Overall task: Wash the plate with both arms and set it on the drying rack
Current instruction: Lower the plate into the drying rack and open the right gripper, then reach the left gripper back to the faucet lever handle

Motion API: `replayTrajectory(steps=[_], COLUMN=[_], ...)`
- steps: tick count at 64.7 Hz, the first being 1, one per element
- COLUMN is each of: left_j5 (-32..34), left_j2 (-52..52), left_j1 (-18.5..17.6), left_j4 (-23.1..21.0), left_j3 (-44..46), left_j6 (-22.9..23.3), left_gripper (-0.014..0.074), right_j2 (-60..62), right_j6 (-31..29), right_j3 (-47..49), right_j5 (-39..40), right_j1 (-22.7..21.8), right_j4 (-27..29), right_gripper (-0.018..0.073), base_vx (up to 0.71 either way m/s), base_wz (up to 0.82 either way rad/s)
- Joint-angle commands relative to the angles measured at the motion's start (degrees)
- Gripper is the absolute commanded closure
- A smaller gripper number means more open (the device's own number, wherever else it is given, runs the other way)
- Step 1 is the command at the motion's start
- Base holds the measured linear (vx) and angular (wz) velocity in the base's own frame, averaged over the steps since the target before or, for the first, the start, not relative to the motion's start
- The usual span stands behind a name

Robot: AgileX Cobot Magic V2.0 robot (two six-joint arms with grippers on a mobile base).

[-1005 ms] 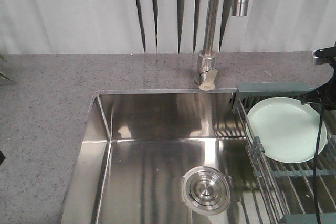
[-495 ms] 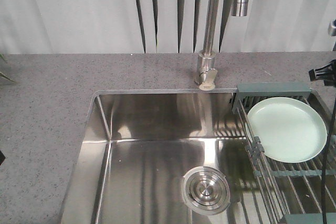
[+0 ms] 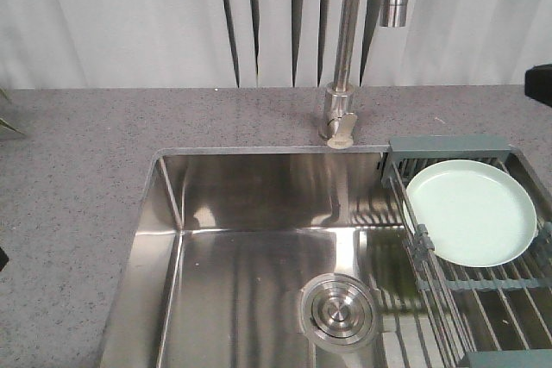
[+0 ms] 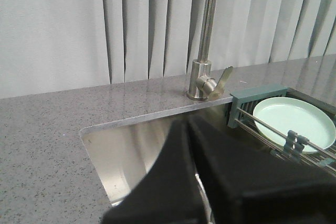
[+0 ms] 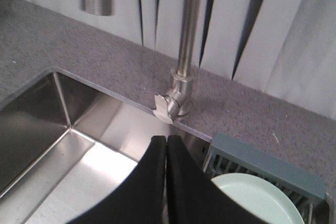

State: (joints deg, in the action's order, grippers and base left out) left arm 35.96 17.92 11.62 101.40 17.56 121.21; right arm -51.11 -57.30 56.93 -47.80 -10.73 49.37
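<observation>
Item: plate point(image 3: 470, 213). Round, shallow, pale mint green, plain, glossy, with a low raised rim.

Location: lies flat on the rack point(image 3: 448, 146), at the rack's back end, just in front of its dark end piece. Rack sits to the right of the sink point(image 3: 259, 239); faucet point(image 3: 341, 114) stands behind the sink's back edge, left of the rack. Nothing touches the plate.

Handling, as judged: stiff, likely light to moderate in weight, breakable if dropped onto steel (material cannot be told from the surface alone). The gloss suggests a slippery face, more so if wet. The flat centre offers no purchase; the raised rim is the place to pinch, best at the side nearest the sink, where the bars leave room beneath the edge.

Left end effector point(image 4: 190, 145): fingers pressed together, holding nothing, poised to the left of the sink.

Right end effector point(image 5: 166, 161): fingers closed against each other, empty, above the sink's back right corner, near the rack's end piece.

Status, as judged: plate appears set in its final place; both arms stand clear of it.
</observation>
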Motion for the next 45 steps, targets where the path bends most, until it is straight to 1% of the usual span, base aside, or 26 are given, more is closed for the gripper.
replayTrajectory(steps=[1, 9, 13, 17, 26, 31, 37, 45], left_j5=[-1.56, -1.52, -1.36, -1.04, -0.52, 0.18, 0.37, 0.32], left_j2=[0.5, 0.5, 0.5, 0.5, 0.5, 1.1, 3.48, 10.98], left_j1=[0.03, 0.03, 0.03, 0.03, 0.03, 0.03, 0.03, 0.03], left_j4=[0.18, 0.18, 0.18, 0.18, -0.67, -2.88, -4.65, -5.08], left_j3=[1.44, 1.44, 1.44, 1.44, 1.44, 1.88, 4.25, 10.55], left_j6=[1.22, 1.22, 1.22, 1.22, 1.22, 1.22, 1.1, -0.35], left_gripper=[0.0603, 0.0603, 0.0603, 0.0603, 0.0603, 0.0603, 0.0603, 0.0603], right_j2=[10.4, 21.73, 25.39, 28.28, 31.47, 32.37, 33.3, 33.37], right_j6=[-4.51, -4.51, -4.51, -4.93, -5.04, -5.18, -5.82, -5.71], right_j3=[-6.35, -16.89, -21.82, -26.44, -34.5, -37.41, -37.33, -37.33], right_j5=[4.01, 4.03, 5.47, 7.2, 9.51, 9.94, 12.12, 13.06], right_j1=[-0.16, -0.16, -0.16, -0.16, -0.16, -0.16, -0.16, -0.16], right_j4=[5.2, 4.74, 4.66, 4.21, 0.94, 0.44, 0.72, 0.58], right_gripper=[0.0564, 0.0562, 0.0562, 0.0561, 0.0561, 0.0561, 0.0561, 0.0561], base_vx=[0.0, 0.0, 0.0, 0.0, 0.0, 0.0, 0.0, 0.0], base_wz=[0.0, 0.0, 0.0, 0.0, 0.0, 0.0, 0.0, 0.0])
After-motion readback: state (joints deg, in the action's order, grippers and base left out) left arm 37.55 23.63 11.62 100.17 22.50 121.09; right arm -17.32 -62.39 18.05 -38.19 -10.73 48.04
